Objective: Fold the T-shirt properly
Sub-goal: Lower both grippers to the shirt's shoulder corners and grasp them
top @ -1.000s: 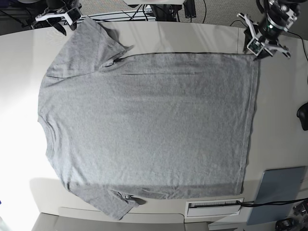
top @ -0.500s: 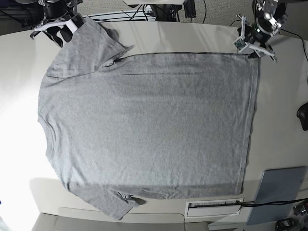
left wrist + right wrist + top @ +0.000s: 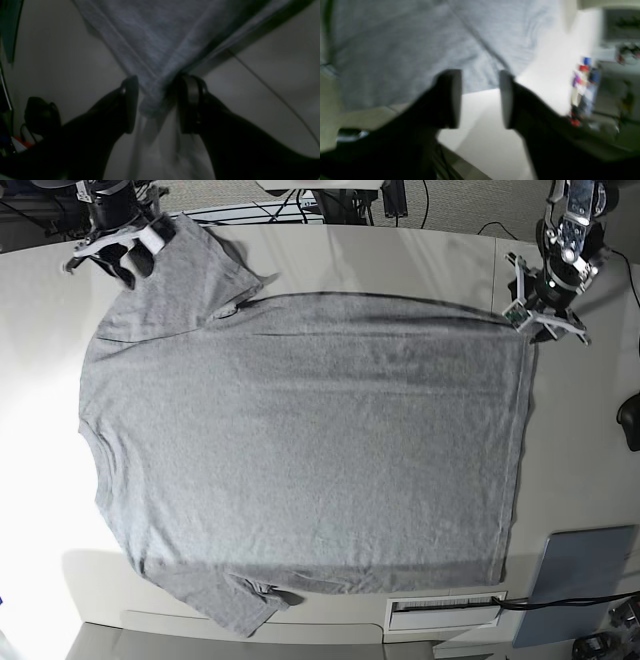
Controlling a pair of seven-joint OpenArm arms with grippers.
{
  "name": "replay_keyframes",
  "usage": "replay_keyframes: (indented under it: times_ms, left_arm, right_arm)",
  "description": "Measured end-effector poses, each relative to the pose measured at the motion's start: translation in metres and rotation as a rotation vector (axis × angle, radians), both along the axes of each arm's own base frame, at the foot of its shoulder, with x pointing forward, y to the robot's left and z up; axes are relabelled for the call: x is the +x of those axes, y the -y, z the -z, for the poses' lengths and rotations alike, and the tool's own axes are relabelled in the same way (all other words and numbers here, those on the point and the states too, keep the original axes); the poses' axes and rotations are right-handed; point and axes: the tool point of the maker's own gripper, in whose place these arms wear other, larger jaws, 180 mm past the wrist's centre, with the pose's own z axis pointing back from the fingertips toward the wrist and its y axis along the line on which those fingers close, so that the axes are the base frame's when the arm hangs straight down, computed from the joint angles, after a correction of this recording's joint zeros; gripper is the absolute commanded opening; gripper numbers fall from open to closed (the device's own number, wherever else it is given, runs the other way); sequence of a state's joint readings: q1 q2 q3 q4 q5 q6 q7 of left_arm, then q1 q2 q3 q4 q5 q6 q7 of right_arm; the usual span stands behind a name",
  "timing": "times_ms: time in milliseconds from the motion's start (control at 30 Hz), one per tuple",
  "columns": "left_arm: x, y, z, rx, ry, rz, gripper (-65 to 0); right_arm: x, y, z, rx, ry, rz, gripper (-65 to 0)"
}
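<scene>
The T-shirt (image 3: 300, 450) lies flat on the worktop (image 3: 580, 440). Both sets of fingers stand wide at its far corners; they should pinch each corner evenly before lifting.

One T-shirt (image 3: 300, 450), two pincers, one grey-blue pad (image 3: 575, 580)

Dim left wrist view, blurred right wrist, left-side glare

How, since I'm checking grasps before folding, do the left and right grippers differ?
The left gripper straddles a bunched corner of the T-shirt; the right gripper has nothing between its jaws. The left sits at the hem, the right at a sleeve. Both stand with jaws apart.
</scene>
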State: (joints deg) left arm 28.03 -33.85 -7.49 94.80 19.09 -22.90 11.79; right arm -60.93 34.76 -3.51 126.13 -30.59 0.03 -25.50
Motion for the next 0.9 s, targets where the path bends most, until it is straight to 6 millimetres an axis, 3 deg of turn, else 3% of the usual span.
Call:
replay_keyframes:
  times_ms: [33, 133, 267, 367, 533, 667, 900]
  left_arm:
    - [0.0, 0.001, 0.0, -0.005, -0.008, 0.011, -37.3]
    - [-0.002, 0.003, 0.001, -0.014, -0.026, 0.037, -41.5]
    - [-0.013, 0.011, 0.008, -0.014, -0.09, 0.113, -65.0]
    - [-0.016, 0.013, 0.009, -0.021, -0.111, 0.133, -65.0]
    - [-0.017, 0.013, 0.009, -0.022, -0.115, 0.137, -65.0]
    - [-0.017, 0.013, 0.009, -0.022, -0.115, 0.138, -65.0]
    - [-0.017, 0.013, 0.009, -0.023, -0.115, 0.138, -65.0]
  right_arm:
    - [-0.001, -0.002, 0.003, -0.001, -0.019, -0.014, -28.8]
    - [0.007, -0.002, 0.0, -0.001, 0.006, -0.016, -28.3]
    - [0.018, -0.002, -0.005, -0.001, 0.04, -0.016, -28.3]
    - [0.027, -0.006, -0.003, -0.017, 0.027, -0.058, -28.3]
    - [0.015, -0.013, 0.016, -0.084, -0.132, -0.227, -28.3]
    - [0.018, 0.007, 0.019, -0.209, -0.16, -0.291, -28.3]
    - [0.001, 0.04, 0.05, -0.291, -0.257, -0.315, -28.4]
